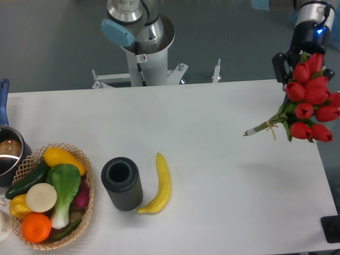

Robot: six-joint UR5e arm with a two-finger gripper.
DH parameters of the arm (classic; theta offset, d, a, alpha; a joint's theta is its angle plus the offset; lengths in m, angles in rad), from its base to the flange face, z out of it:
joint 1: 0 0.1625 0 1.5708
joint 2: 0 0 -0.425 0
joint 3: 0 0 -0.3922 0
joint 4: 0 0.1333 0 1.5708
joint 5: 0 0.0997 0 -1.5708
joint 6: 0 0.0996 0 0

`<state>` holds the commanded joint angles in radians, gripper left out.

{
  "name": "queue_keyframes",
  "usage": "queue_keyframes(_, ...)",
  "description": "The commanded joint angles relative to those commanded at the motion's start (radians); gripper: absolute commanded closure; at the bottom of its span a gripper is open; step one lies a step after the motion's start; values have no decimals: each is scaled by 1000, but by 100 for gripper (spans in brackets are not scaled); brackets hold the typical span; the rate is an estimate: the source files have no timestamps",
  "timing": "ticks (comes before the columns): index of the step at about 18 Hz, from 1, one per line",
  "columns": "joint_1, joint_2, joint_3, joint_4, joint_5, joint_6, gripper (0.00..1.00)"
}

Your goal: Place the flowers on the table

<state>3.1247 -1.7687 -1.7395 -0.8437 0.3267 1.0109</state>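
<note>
A: Where are the flowers?
B: About ten red tulips, grasped in the hand, hanging just below it over the counter's edge.
A: Far left of the hand?
B: One banana, one cylinder, one basket.

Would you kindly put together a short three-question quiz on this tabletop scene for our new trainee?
1. True or false: the flowers already lie flat on the table.
2. Which thing lies right beside the banana? A) the basket B) the dark cylinder C) the pot
3. Fill in: the flowers hang over the table's ____ edge as the camera sees it.

Key:
1. False; the gripper holds them up in the air.
2. B, the dark cylinder.
3. Right.
</note>
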Motion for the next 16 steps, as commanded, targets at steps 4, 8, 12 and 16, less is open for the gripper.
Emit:
queue_keyframes(4,-2,6,-2,-2,26,-2,67)
queue_keyframes(8,-2,15,0,-3,61,-9,67)
queue_keyframes(12,-2,37,0,-5,135,-12,67)
queue_keyframes(16,-17,80,-14,-9,291,-43,67)
